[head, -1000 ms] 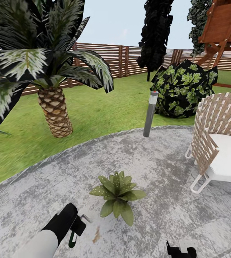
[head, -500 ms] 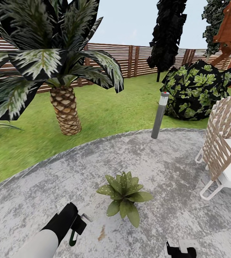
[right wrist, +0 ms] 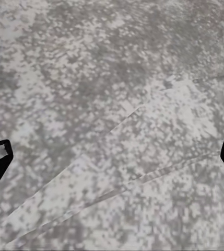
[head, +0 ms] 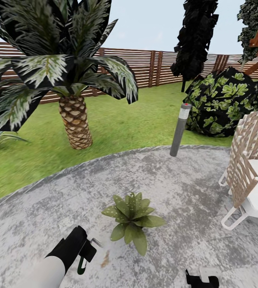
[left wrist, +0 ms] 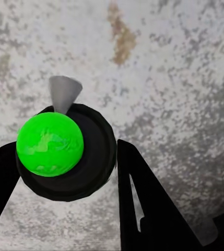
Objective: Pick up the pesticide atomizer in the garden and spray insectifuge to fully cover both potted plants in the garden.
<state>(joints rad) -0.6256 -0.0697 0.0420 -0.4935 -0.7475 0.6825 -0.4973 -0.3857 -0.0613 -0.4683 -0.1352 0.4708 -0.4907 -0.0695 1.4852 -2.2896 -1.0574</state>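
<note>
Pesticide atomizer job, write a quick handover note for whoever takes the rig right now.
Left end effector: shut on the pesticide atomizer, held low over the patio, nozzle aimed roughly toward the plant.
Right end effector: open, nothing in it, over bare paving.
One potted plant sits on the patio just ahead of the left arm.
Done: atomizer picked up.
Left: whether this plant has been sprayed can't be told from these views. Cover it fully, then find and spray the second plant.

The plant's (head: 131, 221) pot is hidden beneath its leaves; chair (head: 251, 176) cut off.
</note>
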